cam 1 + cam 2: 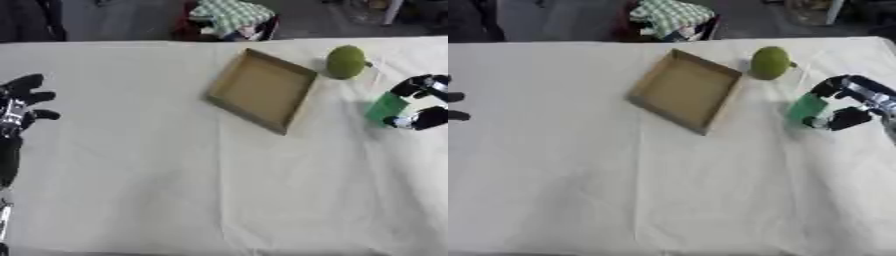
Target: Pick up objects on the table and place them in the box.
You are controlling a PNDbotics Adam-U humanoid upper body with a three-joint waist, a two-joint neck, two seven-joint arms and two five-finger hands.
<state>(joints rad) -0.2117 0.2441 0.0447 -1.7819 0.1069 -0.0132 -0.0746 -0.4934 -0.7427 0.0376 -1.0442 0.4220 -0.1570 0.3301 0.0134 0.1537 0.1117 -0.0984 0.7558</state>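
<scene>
The robot's right hand (849, 104) closes round a small green block (805, 107) near the table's right edge, fingers above and thumb below, pinching it — apparently the start of a lift. The shallow cardboard box (684, 90), empty, lies askew just to the left, with bare cloth (667, 190) between for the carry. A green round fruit (770, 62) waits beside the box's far corner. The left hand (22, 102) rests idle at the left edge, fingers spread.

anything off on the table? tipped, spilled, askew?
Only the cardboard box: it sits turned at an angle to the table edge. It is empty. The green fruit rests beside its right corner. The right hand is curled around a green block. No spills.
</scene>
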